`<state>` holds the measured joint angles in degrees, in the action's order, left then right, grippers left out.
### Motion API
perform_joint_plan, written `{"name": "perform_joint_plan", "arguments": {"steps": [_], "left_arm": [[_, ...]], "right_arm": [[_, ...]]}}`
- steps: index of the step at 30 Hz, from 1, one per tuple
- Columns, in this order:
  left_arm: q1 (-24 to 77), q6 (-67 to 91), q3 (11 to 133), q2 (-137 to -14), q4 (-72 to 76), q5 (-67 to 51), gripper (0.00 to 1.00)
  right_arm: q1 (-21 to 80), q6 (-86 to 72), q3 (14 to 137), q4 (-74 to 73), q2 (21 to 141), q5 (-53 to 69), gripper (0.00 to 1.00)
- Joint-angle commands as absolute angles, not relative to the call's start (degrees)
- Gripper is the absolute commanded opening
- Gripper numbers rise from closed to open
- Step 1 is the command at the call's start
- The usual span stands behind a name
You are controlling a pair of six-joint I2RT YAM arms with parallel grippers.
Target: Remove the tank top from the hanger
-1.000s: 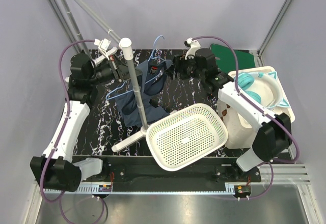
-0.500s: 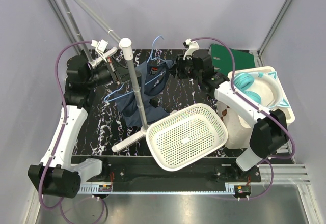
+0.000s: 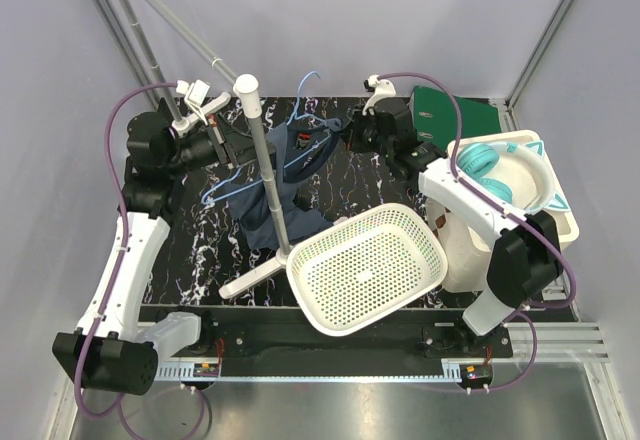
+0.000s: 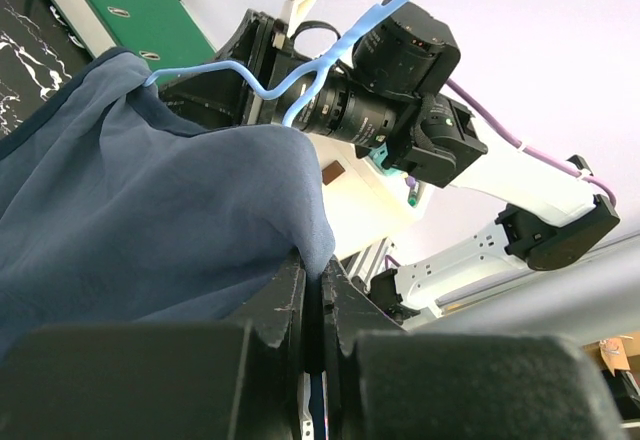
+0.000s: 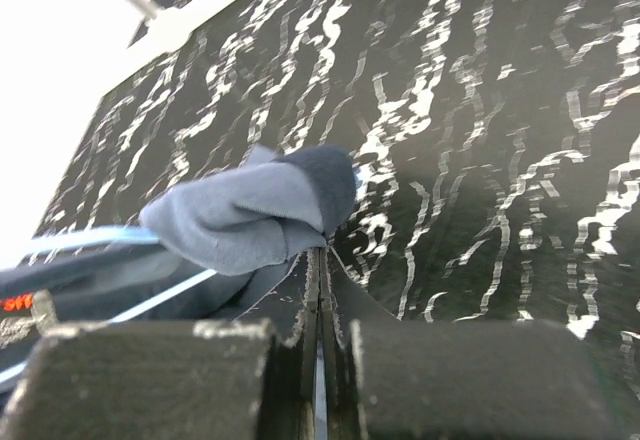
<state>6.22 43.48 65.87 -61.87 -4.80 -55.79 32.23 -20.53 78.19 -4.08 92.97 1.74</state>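
Plainly, the tank top (image 3: 256,216) is light, limp cloth that sags and bunches wherever it is pinched. I judge it will slide freely but could snag on the thin wire of the hanger (image 3: 306,88). The shoulder edges beside the wire look like the sensible places to hold.

It hangs over the far half of the table (image 3: 190,250), at 11 o'clock from the basket (image 3: 365,265). The left gripper (image 4: 315,278), at the garment's 9 o'clock, is pinched tight on a fold of it. The right gripper (image 5: 320,260), at its 3 o'clock, is clamped on a bunched edge.

No writing is legible; the label on the green binder (image 4: 110,10) is too small to read.
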Motion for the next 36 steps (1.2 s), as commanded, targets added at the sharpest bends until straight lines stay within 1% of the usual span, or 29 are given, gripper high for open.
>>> {"name": "perform_joint_plan", "arguments": {"steps": [1, 8, 13, 17, 18, 19, 21, 22, 23, 28, 32, 36], "left_arm": [[5.71, 42.98, 68.38, -60.21, -4.48, -58.27, 0.00], [5.27, 42.89, 68.38, -59.85, -5.01, -59.50, 0.00], [5.01, 43.68, 68.38, -59.59, -4.13, -60.82, 0.00], [4.92, 43.15, 68.55, -59.68, -5.19, -59.33, 0.00], [4.92, 43.24, 68.64, -59.68, -5.36, -58.89, 0.00], [4.83, 43.24, 68.99, -59.76, -5.54, -58.45, 0.00], [4.83, 43.07, 69.43, -60.03, -6.24, -56.87, 0.00], [4.83, 42.98, 70.04, -60.12, -6.68, -56.43, 0.00], [4.83, 42.54, 70.31, -60.20, -7.64, -55.12, 0.00], [4.83, 42.98, 70.66, -60.03, -8.17, -53.26, 0.00], [4.83, 43.33, 70.75, -59.41, -8.35, -52.56, 0.00], [4.83, 44.03, 70.75, -58.71, -8.44, -53.35, 0.00]], "right_arm": [[31.99, -18.99, 83.22, -5.09, 93.34, -5.53, 0.00], [28.22, -20.12, 87.01, -9.93, 96.32, -5.71, 0.00], [25.75, -20.31, 88.15, -10.98, 98.26, -1.94, 0.00], [25.84, -19.60, 85.62, -10.20, 95.55, 5.78, 0.00], [26.01, -19.60, 83.08, -9.85, 94.49, 6.67, 0.04], [26.36, -18.82, 81.66, -8.89, 92.31, 8.16, 0.23], [27.76, -17.24, 77.53, -8.00, 89.92, 8.87, 0.37], [28.12, -16.79, 76.56, -8.09, 88.35, 9.75, 0.42], [28.39, -16.61, 74.64, -8.00, 87.63, 10.02, 0.48], [29.00, -15.56, 70.76, -7.21, 84.82, 13.70, 0.59], [30.32, -14.50, 71.19, -5.28, 85.16, 16.08, 0.63], [31.20, -14.15, 73.91, -2.90, 88.06, 16.87, 0.63]]}}
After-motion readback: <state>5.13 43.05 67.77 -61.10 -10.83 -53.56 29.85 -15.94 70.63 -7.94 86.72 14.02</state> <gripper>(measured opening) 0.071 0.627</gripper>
